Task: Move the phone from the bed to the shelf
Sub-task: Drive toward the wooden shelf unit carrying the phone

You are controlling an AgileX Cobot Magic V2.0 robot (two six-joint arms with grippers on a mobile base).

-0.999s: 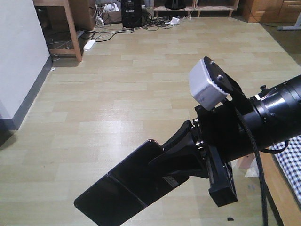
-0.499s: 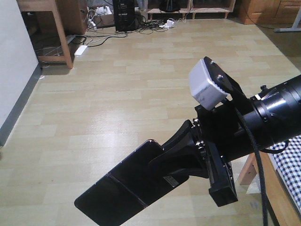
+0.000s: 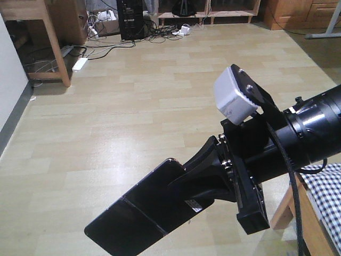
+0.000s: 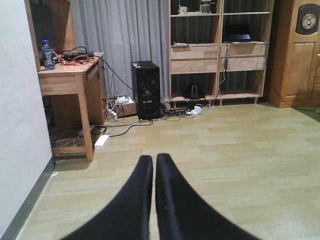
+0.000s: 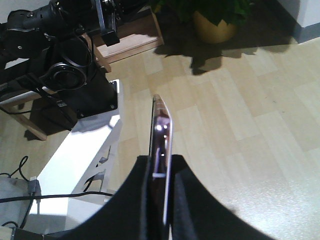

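Observation:
The phone (image 3: 133, 213), a glossy black slab with a seam across it, hangs in the air over the wood floor. My right gripper (image 3: 178, 184) is shut on its near end. Seen from the right wrist, the phone (image 5: 161, 125) stands edge-on between the two black fingers of that gripper (image 5: 160, 162). My left gripper (image 4: 152, 159) is shut with nothing in it and points across the room. The shelf (image 4: 195, 52), a light-wood unit, stands against the far wall. A corner of the bed (image 3: 326, 186), with its checked sheet, shows at the lower right.
A wooden desk (image 4: 70, 75) stands at the left beside the white wall. A black computer tower (image 4: 145, 90) and loose cables (image 4: 125, 127) lie between the desk and the shelf. A wooden cabinet (image 4: 295, 50) is at the far right. A potted plant (image 5: 215, 20) and the robot base (image 5: 75, 160) show behind.
In the front view the desk and floor have slid left and down, and more of the bed shows at the right. The right gripper keeps the phone in the same hold.

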